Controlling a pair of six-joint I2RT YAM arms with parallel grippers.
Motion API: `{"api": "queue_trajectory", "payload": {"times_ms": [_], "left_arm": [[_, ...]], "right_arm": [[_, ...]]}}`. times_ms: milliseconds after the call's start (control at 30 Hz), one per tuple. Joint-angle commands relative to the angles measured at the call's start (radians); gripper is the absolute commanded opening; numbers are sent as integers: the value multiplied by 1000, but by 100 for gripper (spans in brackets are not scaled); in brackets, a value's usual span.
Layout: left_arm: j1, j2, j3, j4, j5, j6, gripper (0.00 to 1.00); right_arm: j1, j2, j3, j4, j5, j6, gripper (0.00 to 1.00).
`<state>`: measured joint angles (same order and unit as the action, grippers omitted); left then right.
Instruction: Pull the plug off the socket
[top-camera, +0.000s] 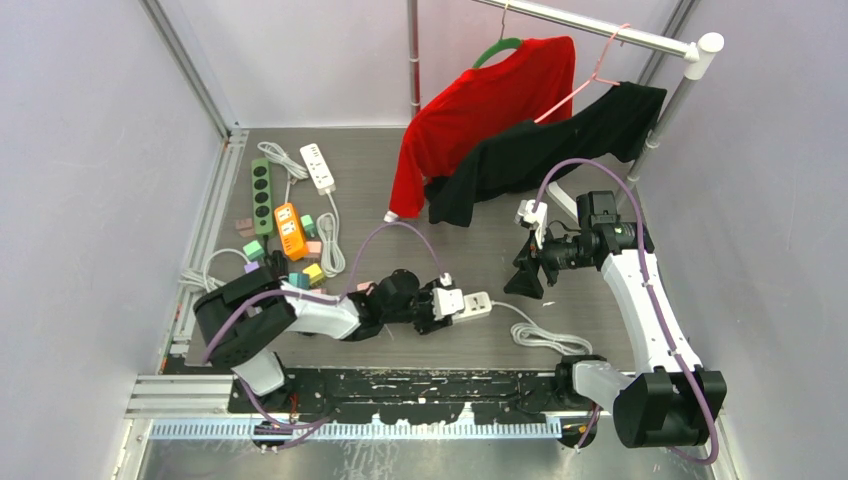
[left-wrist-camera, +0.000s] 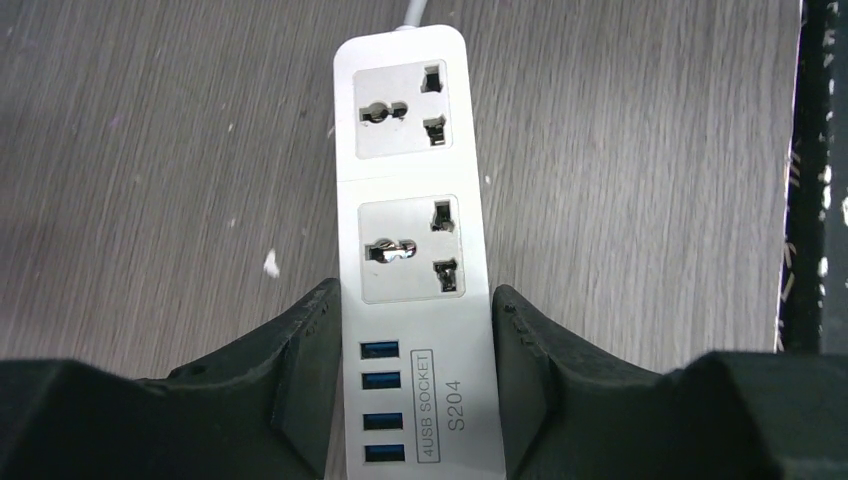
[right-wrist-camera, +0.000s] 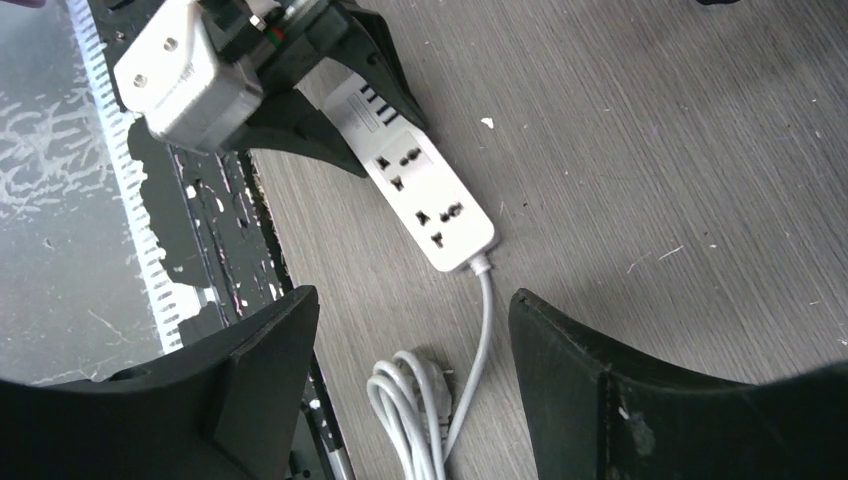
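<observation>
The top camera looks down from high behind; the left wrist, close, and the right wrist, farther, share the power strip (left-wrist-camera: 415, 250).

One green power strip (top-camera: 261, 195), one orange power strip (top-camera: 290, 231), two white power strips (top-camera: 318, 167) (top-camera: 475, 303), one red top (top-camera: 480, 110), one black top (top-camera: 560, 150), one green hanger (top-camera: 497, 47), one pink hanger (top-camera: 600, 72)

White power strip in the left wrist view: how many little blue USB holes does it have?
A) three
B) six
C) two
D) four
D: four blue USB ports sit in a row on the white power strip, between the fingers of the left gripper.
</observation>
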<state>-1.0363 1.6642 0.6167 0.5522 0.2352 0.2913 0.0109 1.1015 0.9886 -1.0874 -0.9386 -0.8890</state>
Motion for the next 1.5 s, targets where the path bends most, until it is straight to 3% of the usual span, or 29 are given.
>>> {"api": "queue_trajectory", "payload": {"times_ms": [0, 167, 400, 567, 900, 1000, 1133, 1333, 1400, 1467], "left_arm": [[3, -145, -69, 83, -167, -35, 0], [69, -304, -82, -62, -379, -150, 0], [340, -424, -102, -230, -482, -396, 0], [429, -513, -102, -400, -641, -597, 0], [493, -409, -7, -624, -742, -784, 0], [493, -333, 48, -682, -737, -812, 14], [493, -289, 93, -734, -712, -826, 49], [493, -355, 93, -732, -641, -812, 92], [493, -405, 89, -743, -625, -810, 100], [493, -480, 82, -750, -589, -808, 99]], "right_arm": [[-5, -20, 10, -9, -35, -17, 75], [-5, -16, 11, -9, -39, -17, 75], [-4, -12, 10, -9, -39, -17, 75], [-5, -6, 10, -9, -39, -17, 75], [-5, -1, 8, -8, -40, -17, 75], [-5, 0, 7, -6, -40, -17, 75], [-4, 1, 5, -5, -40, -18, 75], [-5, 4, 5, -5, -38, -17, 75], [-5, 6, 5, -5, -39, -17, 75], [-5, 7, 7, -5, -41, -16, 75]]}}
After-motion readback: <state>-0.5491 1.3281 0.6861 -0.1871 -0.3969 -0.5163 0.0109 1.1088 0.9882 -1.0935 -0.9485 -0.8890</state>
